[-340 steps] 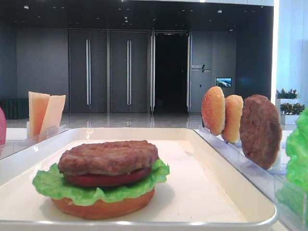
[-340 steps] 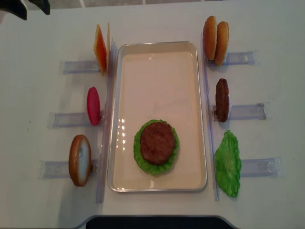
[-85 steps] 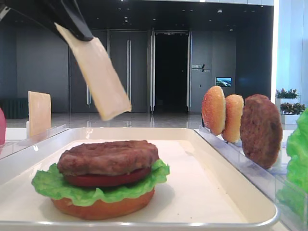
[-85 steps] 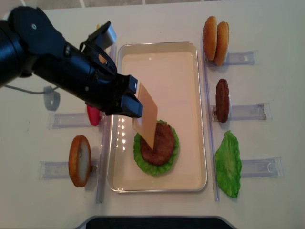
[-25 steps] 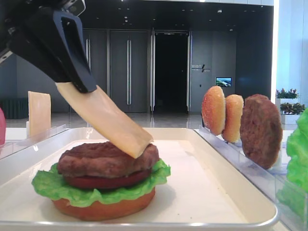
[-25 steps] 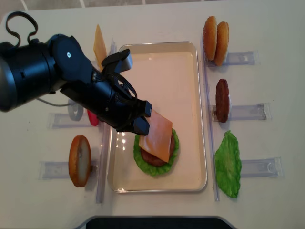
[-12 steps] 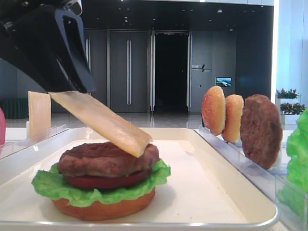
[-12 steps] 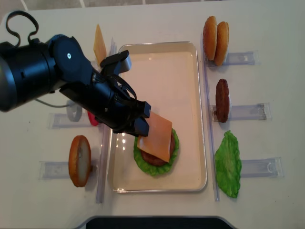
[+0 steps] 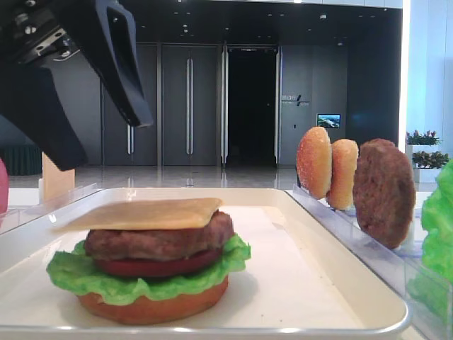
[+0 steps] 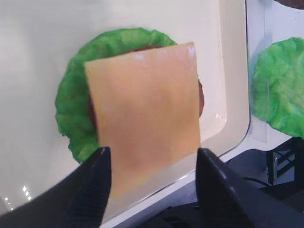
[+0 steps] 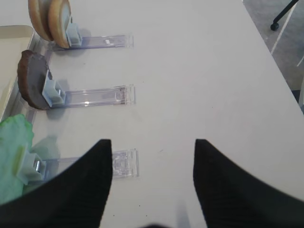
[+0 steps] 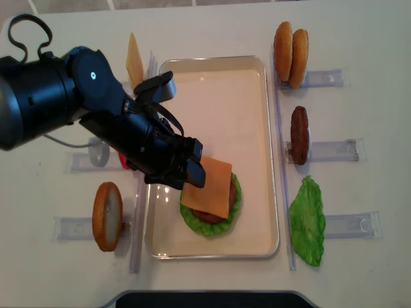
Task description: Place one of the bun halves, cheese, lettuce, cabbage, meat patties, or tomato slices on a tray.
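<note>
Cheese: thin pale yellow-orange square cheese slice (image 9: 145,213) lies flat on top of the burger stack, one corner overhanging twd the tray's left rim; nothing grips it.
Stack: under it a rough brown round meat patty (image 9: 159,242), dark-red tomato slice (image 9: 152,265), ruffled green lettuce leaf (image 9: 134,278), golden bun half (image 9: 152,304) at bottom.
Tray: large shallow white rectangular tray (image 12: 212,77) w/ rounded corners, mid worktop; stack sits in its near half.
Left tool: black left tool (image 10: 152,190), jaws spread apart, fingers either side of the slice's near edge in wrist view, not touching it; hangs just above + left of the stack.
Right tool: black right tool (image 11: 152,185), jaws apart, nothing between them, over bare white worktop (image 11: 199,71) right of the clear plastic racks (image 11: 90,97).
Spares right: two bun halves on edge (image 12: 290,54), one patty (image 12: 299,134), a lettuce leaf (image 12: 307,220).
Spares left: second cheese slice upright (image 12: 133,60), lone bun half (image 12: 107,215).
</note>
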Controlling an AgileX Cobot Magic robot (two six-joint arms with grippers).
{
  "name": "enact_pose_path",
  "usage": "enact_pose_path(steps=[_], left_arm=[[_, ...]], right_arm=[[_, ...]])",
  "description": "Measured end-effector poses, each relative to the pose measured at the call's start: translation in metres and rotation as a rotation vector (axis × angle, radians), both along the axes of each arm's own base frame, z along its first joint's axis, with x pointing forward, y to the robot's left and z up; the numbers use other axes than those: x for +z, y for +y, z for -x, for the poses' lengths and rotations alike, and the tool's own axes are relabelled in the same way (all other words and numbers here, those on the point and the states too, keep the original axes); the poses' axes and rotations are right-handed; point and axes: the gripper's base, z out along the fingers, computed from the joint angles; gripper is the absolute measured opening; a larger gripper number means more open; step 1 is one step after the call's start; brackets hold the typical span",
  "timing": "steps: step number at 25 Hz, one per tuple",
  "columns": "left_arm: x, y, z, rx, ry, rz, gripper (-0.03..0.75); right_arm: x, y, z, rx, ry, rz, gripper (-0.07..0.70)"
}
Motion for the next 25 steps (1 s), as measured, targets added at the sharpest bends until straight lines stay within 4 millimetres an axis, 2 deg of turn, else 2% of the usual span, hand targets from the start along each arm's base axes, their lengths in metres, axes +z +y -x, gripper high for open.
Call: enact_pose_path(steps=[8, 17, 25], left_arm=[[-0.002, 0.004, 0.002, -0.012, 0.022, -0.052, 0.559], [0.020, 0.009, -0.003, -0.092, 0.026, -0.176, 0.566], [0.042, 0.025, -0.009, -0.111, 0.052, -0.405, 0.566]], right_arm=[[0.000, 0.000, 0.000, 0.000, 0.000, 0.000, 0.398], [0.000, 0.000, 0.000, 0.000, 0.000, 0.000, 0.398], [0.000, 0.000, 0.000, 0.000, 0.000, 0.000, 0.398]])
